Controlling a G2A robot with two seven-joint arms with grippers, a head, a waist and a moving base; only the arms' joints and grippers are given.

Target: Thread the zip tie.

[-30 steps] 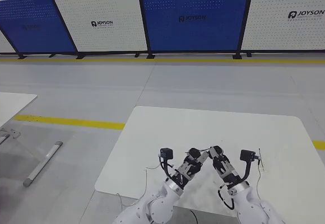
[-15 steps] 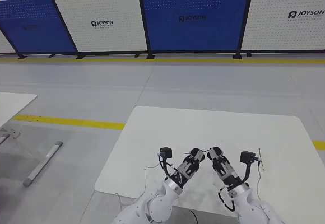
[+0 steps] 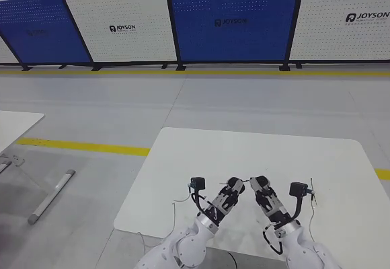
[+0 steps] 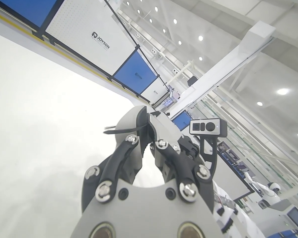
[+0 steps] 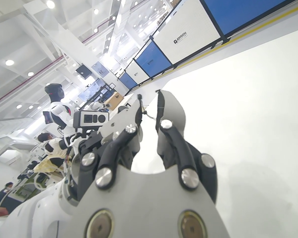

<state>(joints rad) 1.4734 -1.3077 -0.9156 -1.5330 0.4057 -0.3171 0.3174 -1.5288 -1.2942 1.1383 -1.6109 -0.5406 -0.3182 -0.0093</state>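
My left gripper (image 4: pixel 147 125) is shut on a thin black zip tie (image 4: pixel 121 131), whose strip sticks out sideways from between the fingers. In the top view this gripper (image 3: pixel 234 186) hangs over the near part of the white table (image 3: pixel 262 148). My right gripper (image 3: pixel 257 184) is just beside it, with a small gap between the two. The right gripper (image 5: pixel 150 106) stands open by a narrow gap. A small black tip (image 5: pixel 139 97) shows at one of its fingertips, and a thin strand (image 5: pixel 149 116) crosses the gap. I cannot tell whether either one touches the pads.
The far half of the table is bare white surface. A thin dark strand (image 3: pixel 311 188) lies on the table beside the right arm. To the left, past the table's edge, is open floor with a yellow line (image 3: pixel 81 146) and another table's corner (image 3: pixel 7 124).
The two grippers were almost touching at their tips a second ago. They have barely moved since.
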